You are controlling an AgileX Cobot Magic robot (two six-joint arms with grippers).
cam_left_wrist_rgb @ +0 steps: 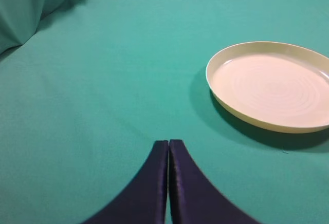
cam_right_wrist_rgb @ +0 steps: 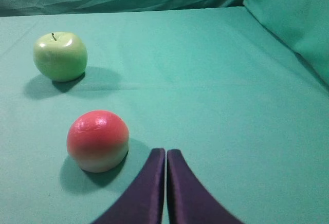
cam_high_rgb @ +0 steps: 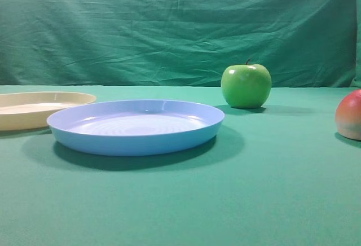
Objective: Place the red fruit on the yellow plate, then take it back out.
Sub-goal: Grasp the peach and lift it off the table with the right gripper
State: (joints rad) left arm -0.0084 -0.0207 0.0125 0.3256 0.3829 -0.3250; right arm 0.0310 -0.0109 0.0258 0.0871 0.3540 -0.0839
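On the cloth, red fruit [cam_right_wrist_rgb: 97, 141] sits red-side up; both grippers [cam_right_wrist_rgb: 165, 154] clenched empty

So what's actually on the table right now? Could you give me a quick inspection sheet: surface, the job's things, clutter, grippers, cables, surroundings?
Surface: green cloth over the table, smooth, no spills seen.
Job's things: red fruit sits on the cloth, not on any plate; yellow plate lies flat with nothing on it.
Clutter: green apple stands upright behind the fruit; blue plate lies beside the yellow one, nothing on it.
Grippers: left gripper shut, holding nothing, above bare cloth near the yellow plate; right gripper shut, holding nothing, just right of the red fruit.
Cables: nothing seen.
Surroundings: wrinkled green backdrop hangs behind the table.
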